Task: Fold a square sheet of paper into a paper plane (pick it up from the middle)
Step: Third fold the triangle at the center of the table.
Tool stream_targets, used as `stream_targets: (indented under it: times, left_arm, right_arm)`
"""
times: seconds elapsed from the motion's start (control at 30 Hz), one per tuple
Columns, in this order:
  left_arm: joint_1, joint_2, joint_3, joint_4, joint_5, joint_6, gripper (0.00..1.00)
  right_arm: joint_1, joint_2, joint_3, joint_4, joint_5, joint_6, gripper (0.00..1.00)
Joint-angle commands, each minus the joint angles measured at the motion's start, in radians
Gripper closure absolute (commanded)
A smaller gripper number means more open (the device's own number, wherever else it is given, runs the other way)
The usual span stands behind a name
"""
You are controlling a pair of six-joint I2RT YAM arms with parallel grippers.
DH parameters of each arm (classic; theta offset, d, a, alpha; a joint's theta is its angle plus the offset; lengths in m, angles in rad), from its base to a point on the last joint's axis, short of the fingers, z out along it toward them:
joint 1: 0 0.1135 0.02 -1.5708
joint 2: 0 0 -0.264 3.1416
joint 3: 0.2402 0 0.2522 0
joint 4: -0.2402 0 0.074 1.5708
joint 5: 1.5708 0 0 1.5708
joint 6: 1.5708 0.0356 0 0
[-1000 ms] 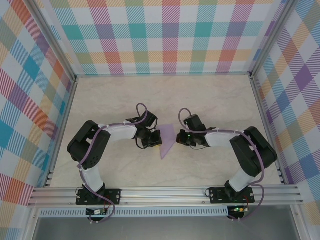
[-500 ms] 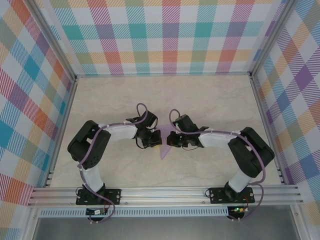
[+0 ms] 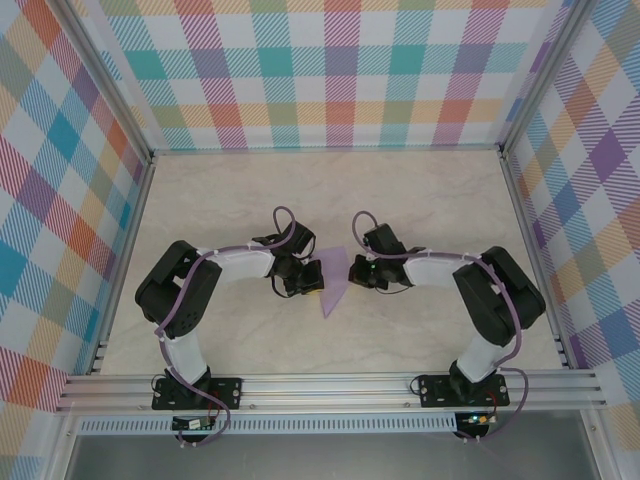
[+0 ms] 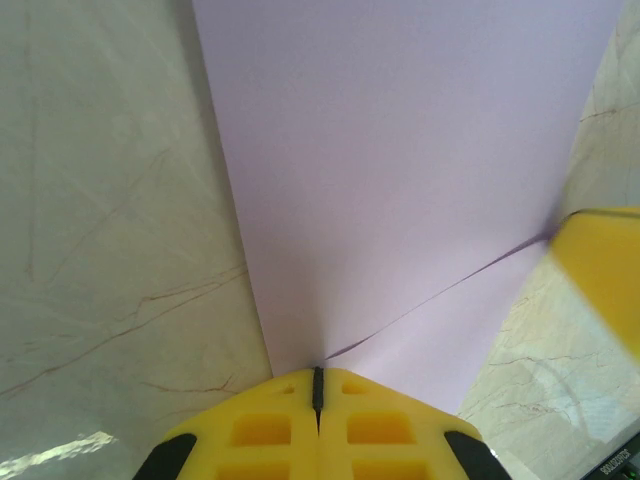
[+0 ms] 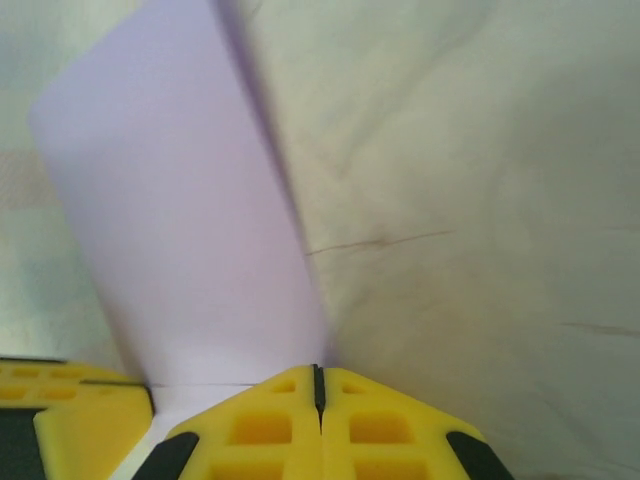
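The lavender sheet of paper [image 3: 334, 284] lies on the table between the two arms. It is folded into a wedge whose point faces the near edge. In the left wrist view the paper [image 4: 400, 170] shows a thin crease running to my left gripper [image 4: 318, 374], which is shut with its tips against the paper's edge. My left gripper [image 3: 314, 279] sits at the sheet's left side. My right gripper [image 3: 353, 274] is at the sheet's right side. In the right wrist view that gripper [image 5: 318, 371] is shut, its tips at the edge of the paper [image 5: 180, 230].
The marble-patterned table [image 3: 430, 200] is walled by checked panels on three sides, with metal rails [image 3: 330, 385] along the near edge. The other gripper's yellow finger [image 4: 600, 275] shows at the right of the left wrist view.
The right gripper slid left over the paper half a second ago, then drew back to the paper's right edge. The left gripper stayed put.
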Motion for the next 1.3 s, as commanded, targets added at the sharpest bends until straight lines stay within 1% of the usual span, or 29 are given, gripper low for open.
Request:
stream_targets:
  times: [0.0, 0.1, 0.23, 0.4, 0.57, 0.8, 1.27]
  left_arm:
    - [-0.006, 0.102, -0.062, -0.109, -0.152, 0.007, 1.00]
    - [-0.005, 0.104, -0.060, -0.109, -0.153, 0.006, 1.00]
    - [-0.005, 0.108, -0.057, -0.107, -0.156, 0.006, 1.00]
    - [-0.005, 0.109, -0.057, -0.106, -0.159, 0.005, 1.00]
    - [-0.005, 0.106, -0.057, -0.107, -0.161, 0.003, 1.00]
    - [-0.005, 0.102, -0.055, -0.108, -0.162, 0.000, 1.00]
    - [-0.005, 0.100, -0.053, -0.109, -0.167, 0.000, 1.00]
  right_arm:
    - [0.014, -0.091, -0.018, -0.041, 0.021, 0.004, 0.98]
    - [0.060, -0.130, -0.034, -0.013, -0.047, 0.033, 0.98]
    - [0.130, -0.135, -0.079, 0.085, -0.133, 0.123, 0.98]
    - [0.192, -0.113, -0.086, 0.136, -0.177, 0.177, 0.99]
    - [0.229, -0.064, -0.076, 0.143, -0.201, 0.185, 1.00]
    - [0.255, -0.009, -0.062, 0.137, -0.208, 0.184, 1.00]
    - [0.276, 0.019, -0.101, 0.057, -0.189, 0.143, 1.00]
